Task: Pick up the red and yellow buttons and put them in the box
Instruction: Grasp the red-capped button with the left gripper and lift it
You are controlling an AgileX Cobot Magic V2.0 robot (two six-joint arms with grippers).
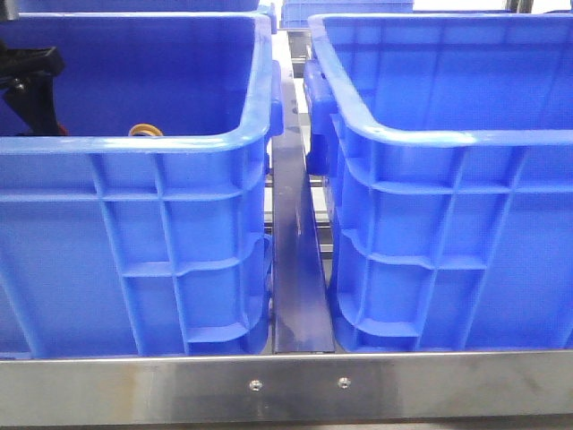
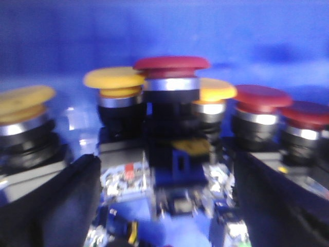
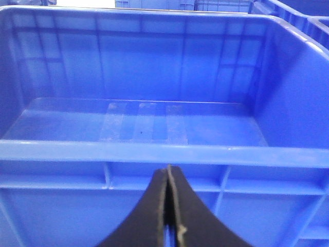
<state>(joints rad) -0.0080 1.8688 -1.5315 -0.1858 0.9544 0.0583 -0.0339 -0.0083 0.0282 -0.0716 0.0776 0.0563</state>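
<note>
Left wrist view: open claw [image 2: 164,206] facing red button [image 2: 171,64].

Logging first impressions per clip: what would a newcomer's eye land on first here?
Two big blue crates fill the front view, the left crate and the right crate flanking a metal rail. In the left wrist view, red and yellow buttons crowd together, a red button tallest between the open left gripper fingers.

Spread fingers [image 2: 49,206] flank a red button [image 2: 171,64].
</note>
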